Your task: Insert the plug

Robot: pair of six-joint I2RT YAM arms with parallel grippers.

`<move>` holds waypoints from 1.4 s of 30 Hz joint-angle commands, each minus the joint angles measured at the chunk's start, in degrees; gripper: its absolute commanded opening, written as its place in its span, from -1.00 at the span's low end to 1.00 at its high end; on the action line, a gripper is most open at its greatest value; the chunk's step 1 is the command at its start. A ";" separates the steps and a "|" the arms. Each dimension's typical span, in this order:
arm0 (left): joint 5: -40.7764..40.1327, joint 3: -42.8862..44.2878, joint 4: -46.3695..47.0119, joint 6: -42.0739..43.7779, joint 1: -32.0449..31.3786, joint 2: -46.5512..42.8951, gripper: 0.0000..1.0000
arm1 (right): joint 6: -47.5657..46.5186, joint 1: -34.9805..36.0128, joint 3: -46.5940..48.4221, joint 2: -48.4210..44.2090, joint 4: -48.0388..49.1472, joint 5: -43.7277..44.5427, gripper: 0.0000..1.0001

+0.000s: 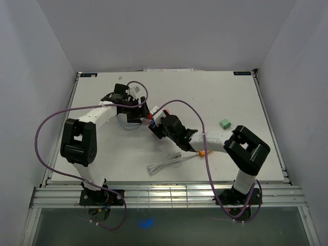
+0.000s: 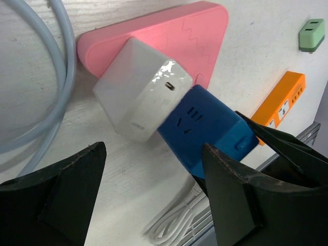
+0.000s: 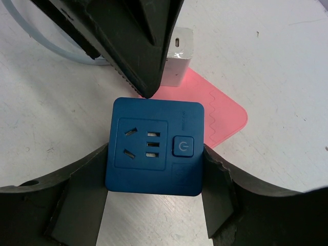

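The white plug [image 2: 141, 95] sits flush against one face of the blue socket cube [image 2: 210, 130], and no prongs show between them. Both rest over a pink triangular mat [image 2: 195, 31]. My right gripper [image 3: 154, 154] is shut on the blue socket cube [image 3: 154, 146], one finger on each side, with the socket face and power button turned toward its camera. My left gripper [image 2: 154, 154] stands open just short of the plug, with nothing between its fingers. Seen from above, the left gripper [image 1: 137, 105] and the right gripper [image 1: 156, 123] meet at the table's middle.
A coiled white cable [image 1: 166, 164] lies near the front edge. An orange power strip [image 2: 284, 100] and a small green adapter [image 1: 224, 124] lie to the right. A pale blue cable [image 2: 56, 77] loops beside the mat. Purple arm cables arc over the table.
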 commanded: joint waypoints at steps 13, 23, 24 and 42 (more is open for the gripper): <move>-0.06 5.57 -5.54 -0.88 0.22 -7.41 0.76 | 3.53 -2.64 2.71 7.41 -23.73 -7.67 -0.84; 1.09 1.35 -3.34 -0.17 0.22 -6.44 0.71 | 4.41 -2.73 2.80 10.76 -23.30 -7.76 -0.84; 1.26 1.35 -3.26 -0.09 0.22 -6.44 0.71 | 4.67 -2.73 2.36 10.76 -22.51 -7.50 -0.84; 5.92 -0.15 -0.45 0.97 0.13 -8.37 0.47 | 5.99 -3.25 1.13 8.48 -20.22 -7.93 -0.84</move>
